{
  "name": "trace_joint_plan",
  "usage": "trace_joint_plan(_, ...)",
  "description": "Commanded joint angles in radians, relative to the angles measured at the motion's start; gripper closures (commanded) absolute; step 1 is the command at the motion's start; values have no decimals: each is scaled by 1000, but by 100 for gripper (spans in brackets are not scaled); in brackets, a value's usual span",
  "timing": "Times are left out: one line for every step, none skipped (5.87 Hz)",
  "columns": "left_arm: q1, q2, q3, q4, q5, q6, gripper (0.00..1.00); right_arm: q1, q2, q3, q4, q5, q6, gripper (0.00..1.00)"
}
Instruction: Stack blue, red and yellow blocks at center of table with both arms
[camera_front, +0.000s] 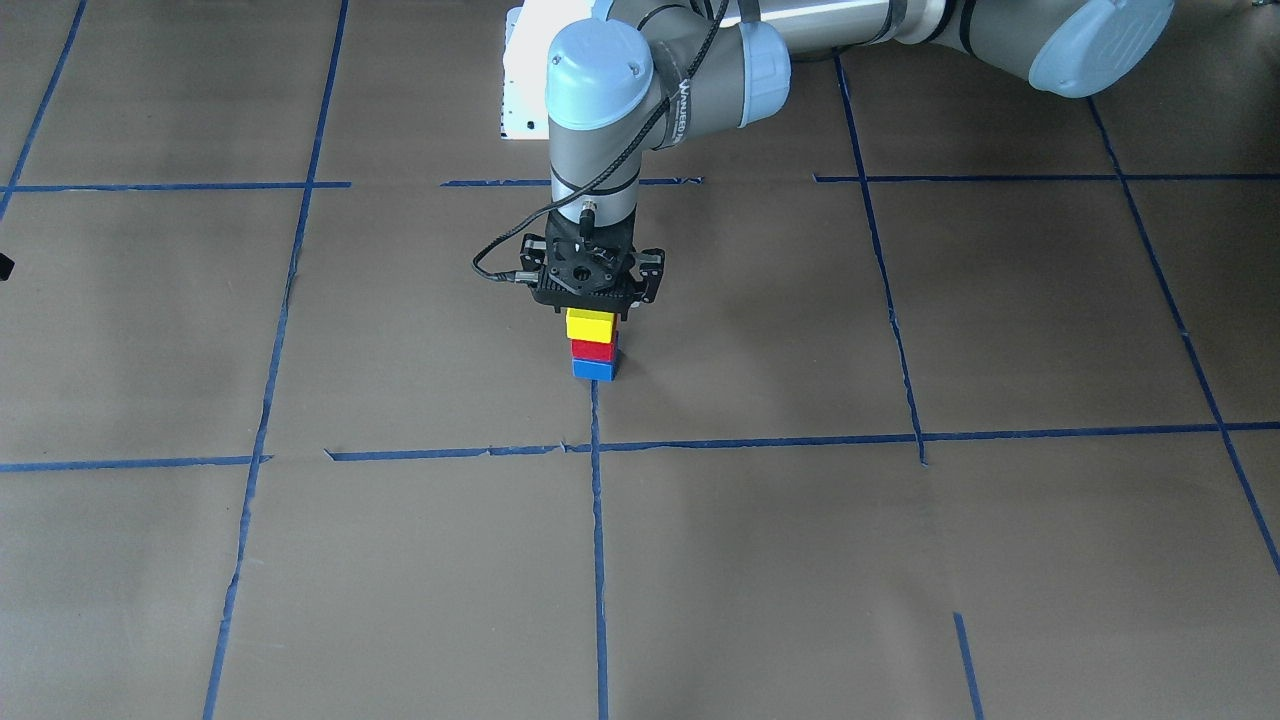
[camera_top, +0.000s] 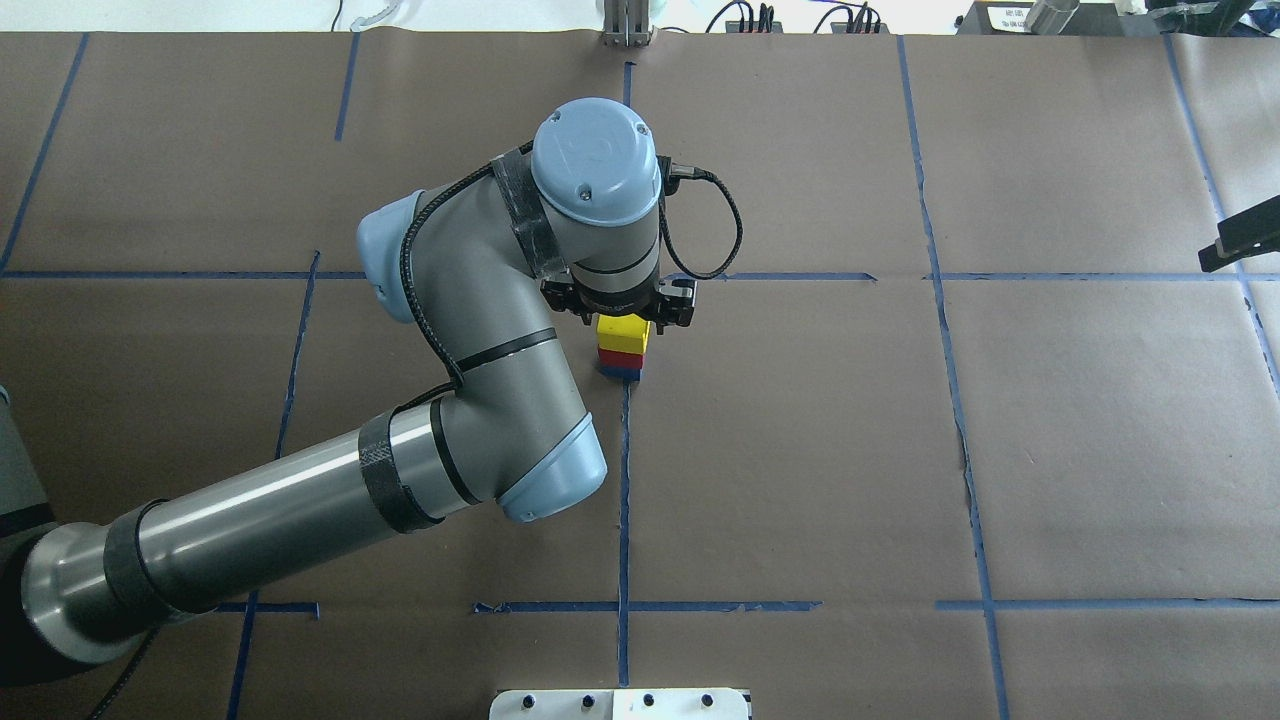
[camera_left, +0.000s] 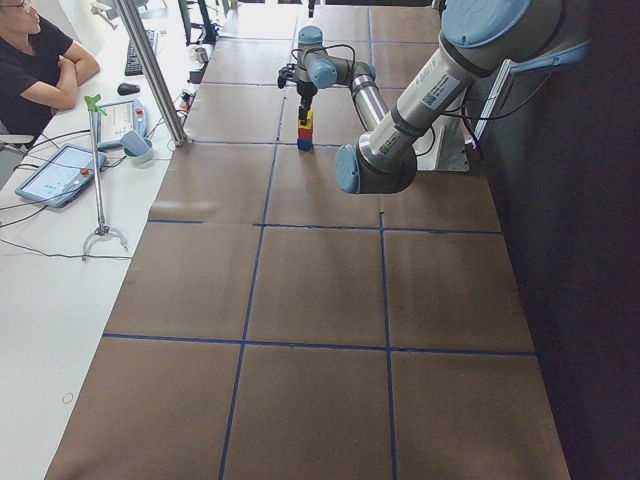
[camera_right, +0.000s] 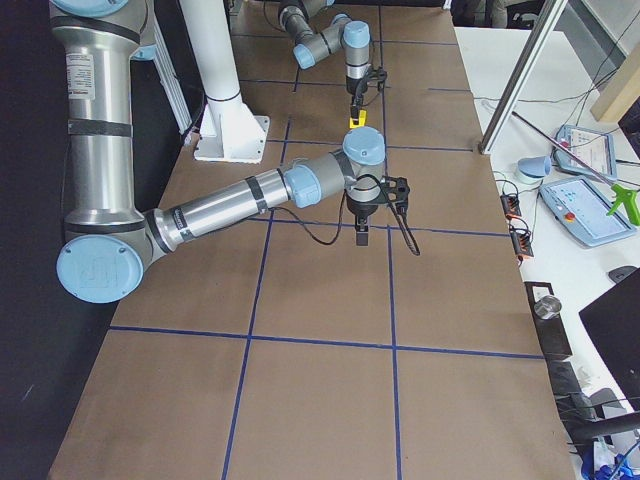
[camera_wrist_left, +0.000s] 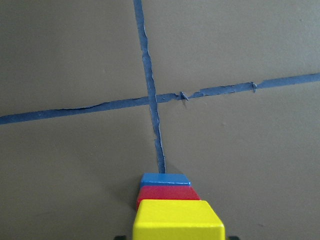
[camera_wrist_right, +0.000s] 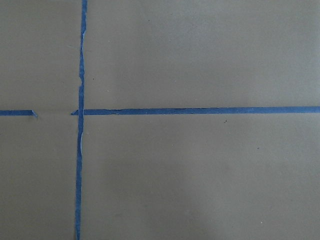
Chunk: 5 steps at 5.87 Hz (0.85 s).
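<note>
Near the middle of the table (camera_front: 900, 560), the three blocks form one stack: blue (camera_front: 594, 370) on the paper, red (camera_front: 592, 350) on it, yellow (camera_front: 589, 324) on top. My left gripper (camera_front: 596, 318) points straight down over the stack, its jaws opening around the yellow block (camera_wrist_left: 178, 220). In the left wrist view the red block (camera_wrist_left: 167, 192) and blue block (camera_wrist_left: 165, 179) show beneath it. My right gripper (camera_right: 361, 232) hangs over bare table far to the right, away from the stack; I cannot tell whether it is open or shut.
The white pedestal base (camera_front: 522, 90) stands behind the stack at the robot's side. The stack sits partway along a blue tape line (camera_front: 598, 520). A person (camera_left: 40, 60) sits at a side desk holding tablets and a metal post (camera_left: 150, 70).
</note>
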Motion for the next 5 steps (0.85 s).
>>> trace_joint_plan(-14,-1,-14,4,-5,0,1,0,1,0,0,2,0,0)
trace_joint_plan(-58,7,-78,9,-18,2,0,0,1,-1,0,2,-1,0)
trace_joint_plan(-148,90,-194,30,-141,11,0,0,1,-10,2,-1,-15,0)
trace_joint_plan(-214,231,-330,29,-187,46,0,0,6,-19,2,-4,-16,0)
trace_joint_plan(-282,337,-418,29,-214,128,0,2,10,-33,2,-9,-29,0)
